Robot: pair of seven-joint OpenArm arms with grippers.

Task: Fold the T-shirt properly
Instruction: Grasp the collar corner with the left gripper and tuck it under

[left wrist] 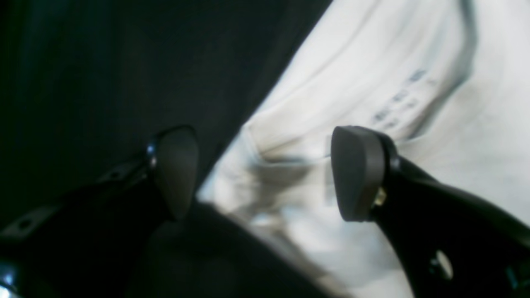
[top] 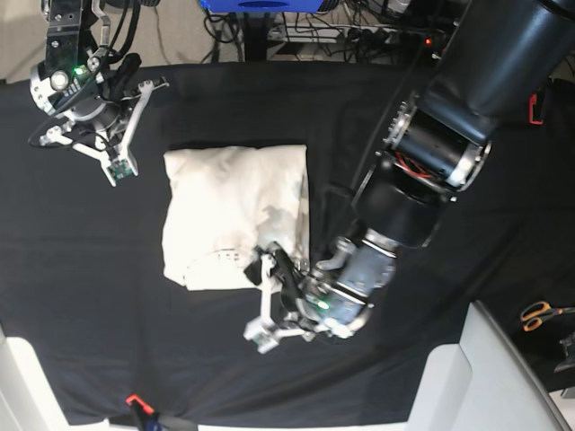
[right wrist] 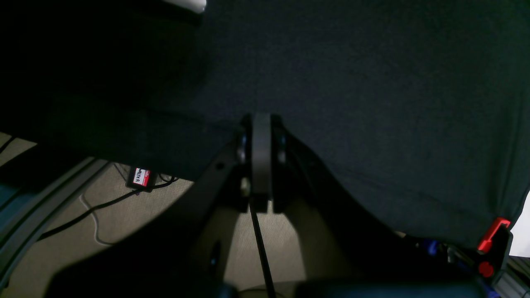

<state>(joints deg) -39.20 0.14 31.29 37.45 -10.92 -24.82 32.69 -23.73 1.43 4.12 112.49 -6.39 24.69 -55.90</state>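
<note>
The cream T-shirt (top: 235,215) lies folded into a rough rectangle on the black cloth, and its collar shows printed label marks (left wrist: 397,103). My left gripper (left wrist: 267,171) is open, its two dark pads (left wrist: 358,174) straddling the shirt's near edge with nothing pinched between them. In the base view the left gripper (top: 277,267) sits at the shirt's front right corner. My right gripper (right wrist: 261,153) is shut and empty, held over the black cloth at the back left (top: 144,83), well apart from the shirt.
A black cloth (top: 108,314) covers the table. Orange-handled scissors (top: 537,314) lie at the right edge. A red clamp (top: 137,401) grips the front edge, another one (right wrist: 492,234) shows by the right wrist. Pale panels (top: 503,377) stand front right. Cables and a power adapter (right wrist: 140,177) lie on the floor.
</note>
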